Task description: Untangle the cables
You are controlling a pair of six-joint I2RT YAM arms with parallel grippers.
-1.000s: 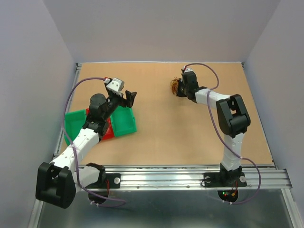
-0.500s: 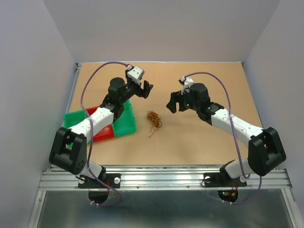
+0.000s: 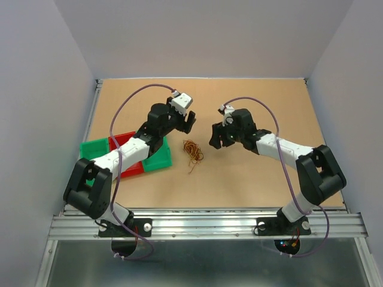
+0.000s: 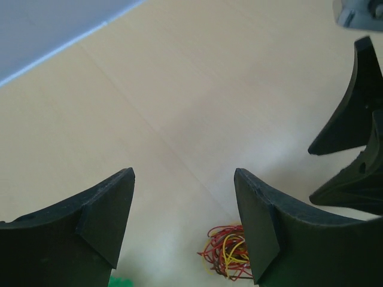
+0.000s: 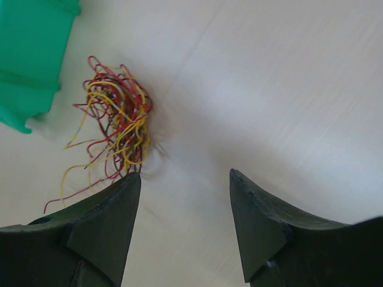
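Both arms are closing in from either side, the left hand and right hand hovering spread wide and empty near the cables, which are lying bunched on the desk between them, already moved but still tangled.

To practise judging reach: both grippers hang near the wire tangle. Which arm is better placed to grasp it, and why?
Probably the right. The right gripper is open, and its wrist view shows most of the cables just ahead. The left gripper, also open, sees them partly hidden behind one finger.
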